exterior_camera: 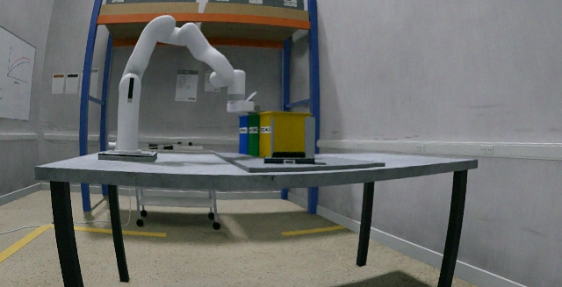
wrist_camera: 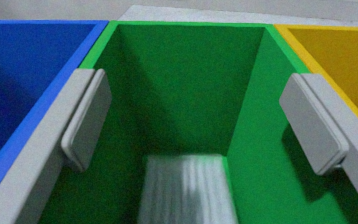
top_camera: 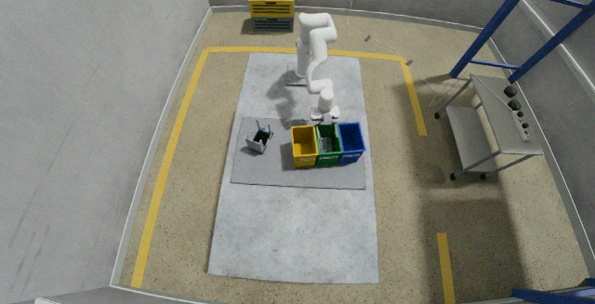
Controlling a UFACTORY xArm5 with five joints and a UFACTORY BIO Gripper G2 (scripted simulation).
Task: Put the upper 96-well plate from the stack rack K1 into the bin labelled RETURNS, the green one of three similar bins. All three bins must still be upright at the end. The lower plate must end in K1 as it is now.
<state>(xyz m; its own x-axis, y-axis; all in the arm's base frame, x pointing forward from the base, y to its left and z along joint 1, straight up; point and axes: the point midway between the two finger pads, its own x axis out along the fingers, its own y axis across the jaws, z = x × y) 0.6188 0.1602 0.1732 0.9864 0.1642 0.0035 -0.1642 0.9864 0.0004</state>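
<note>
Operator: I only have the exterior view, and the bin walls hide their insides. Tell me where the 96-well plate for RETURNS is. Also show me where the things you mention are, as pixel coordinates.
Observer: The plate (top_camera: 325, 145) (wrist_camera: 187, 192) is inside the green bin (top_camera: 329, 160) (exterior_camera: 254, 141) (wrist_camera: 250, 75), below its rim; I can't tell whether it lies quite flat.

Operator: Now check the gripper. Report whether it has let go before I order a lift.

Observer: In the wrist view, the gripper (top_camera: 326, 121) (exterior_camera: 254, 111) (wrist_camera: 205, 122) is open, its two pads (wrist_camera: 87, 120) standing apart on either side of the bin's opening with nothing between them.
</note>
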